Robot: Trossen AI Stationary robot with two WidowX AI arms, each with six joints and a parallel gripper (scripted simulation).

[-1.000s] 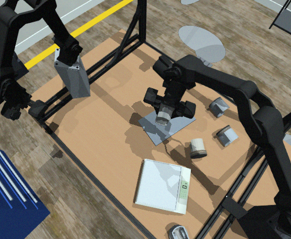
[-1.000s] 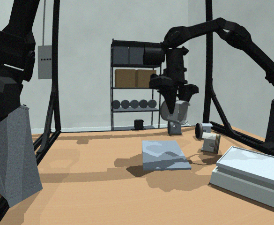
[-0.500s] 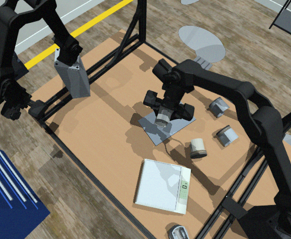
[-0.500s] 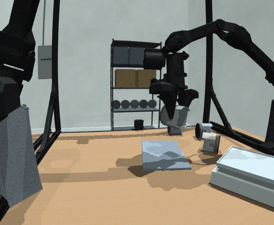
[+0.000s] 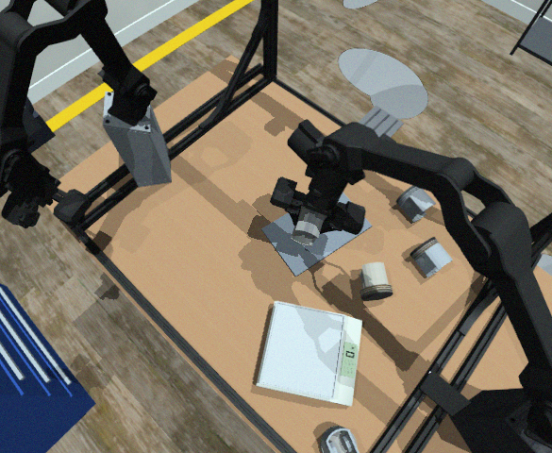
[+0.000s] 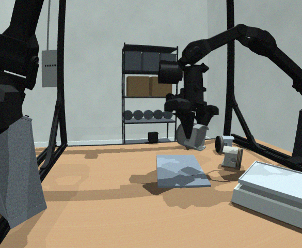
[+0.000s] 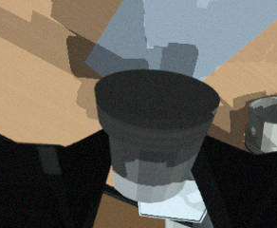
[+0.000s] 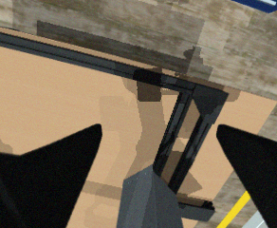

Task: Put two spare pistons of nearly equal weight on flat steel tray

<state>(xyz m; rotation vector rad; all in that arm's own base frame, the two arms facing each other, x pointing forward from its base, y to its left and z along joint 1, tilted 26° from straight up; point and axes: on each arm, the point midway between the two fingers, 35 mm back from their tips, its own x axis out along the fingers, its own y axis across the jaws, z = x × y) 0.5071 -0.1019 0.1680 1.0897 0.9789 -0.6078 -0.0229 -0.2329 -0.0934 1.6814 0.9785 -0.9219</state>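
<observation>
Clamped on a piston (image 5: 307, 232) (image 6: 199, 134) (image 7: 153, 114) with the left gripper (image 5: 309, 225) (image 6: 193, 130) (image 7: 149, 130), held low above the bench (image 5: 202, 273) (image 6: 118, 218) (image 7: 29, 95); fingers apart on the right gripper (image 5: 25, 214) (image 8: 159, 128). Probably mid-carry, to the scale (image 5: 302, 345) (image 6: 279, 176) (image 7: 174, 207), near right, or the tray (image 5: 331, 243) (image 6: 172, 163) (image 7: 214, 28), left of it. Next, level and lower gently.

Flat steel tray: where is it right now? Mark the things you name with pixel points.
In the top view, the flat steel tray (image 5: 285, 251) (image 6: 175, 163) (image 7: 224, 28) lies on the bench beneath the left gripper (image 5: 309, 222) (image 6: 192, 133) (image 7: 153, 142), above the scale (image 5: 300, 351) (image 6: 279, 177) (image 7: 172, 209) in the picture.
</observation>
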